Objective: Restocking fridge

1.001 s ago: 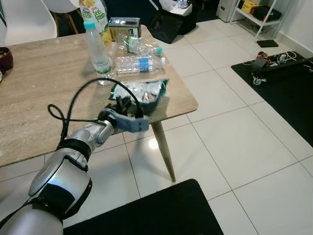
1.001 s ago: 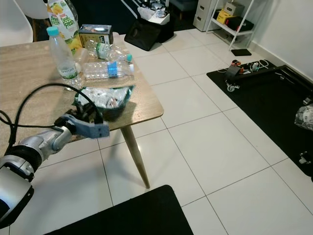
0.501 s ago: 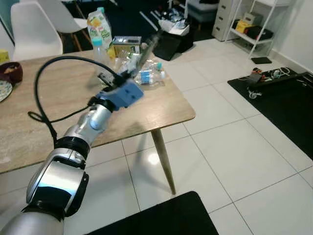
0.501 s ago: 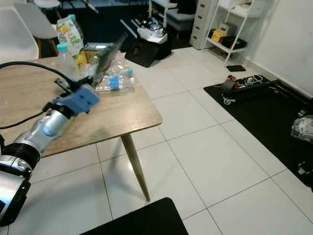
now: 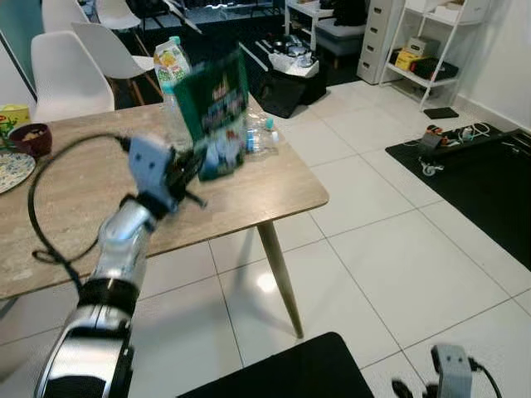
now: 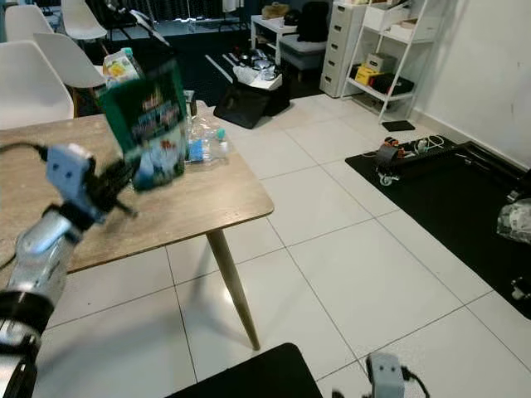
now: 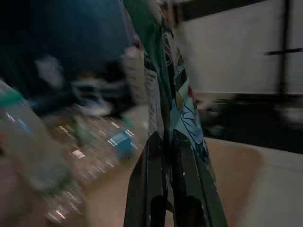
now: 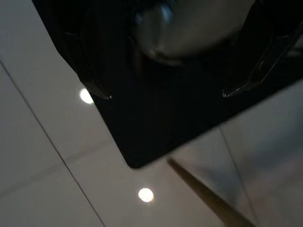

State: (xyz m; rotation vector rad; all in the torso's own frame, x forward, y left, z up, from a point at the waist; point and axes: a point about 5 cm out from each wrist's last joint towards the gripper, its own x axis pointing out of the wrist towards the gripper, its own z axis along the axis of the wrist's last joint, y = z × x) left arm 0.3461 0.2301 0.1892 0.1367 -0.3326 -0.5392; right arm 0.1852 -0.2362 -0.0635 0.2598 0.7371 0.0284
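A green snack bag point(image 5: 214, 116) hangs upright above the wooden table point(image 5: 274, 191), blurred by motion. My left gripper point(image 5: 192, 164) is shut on the bag's lower edge; in the left wrist view its two black fingers point(image 7: 151, 175) pinch the bag point(image 7: 176, 99) between them. Behind the bag lie clear plastic bottles point(image 5: 259, 137), and a juice carton point(image 5: 170, 62) stands further back. My right gripper point(image 8: 163, 94) hangs low over the white tiles and a black mat, fingers spread apart with nothing between them; its wrist point(image 5: 452, 373) shows at the bottom.
White chairs point(image 5: 62, 75) stand behind the table, with a dark bowl point(image 5: 33, 139) at its left end. A black mat point(image 5: 282, 373) lies by my feet and another point(image 5: 489, 166) to the right. A black bag point(image 5: 282, 87) sits on the floor beyond the table.
My left gripper has raised the green bag from the table's front edge until it hangs upright above the table. The camera has tilted up. My right wrist has come into view below.
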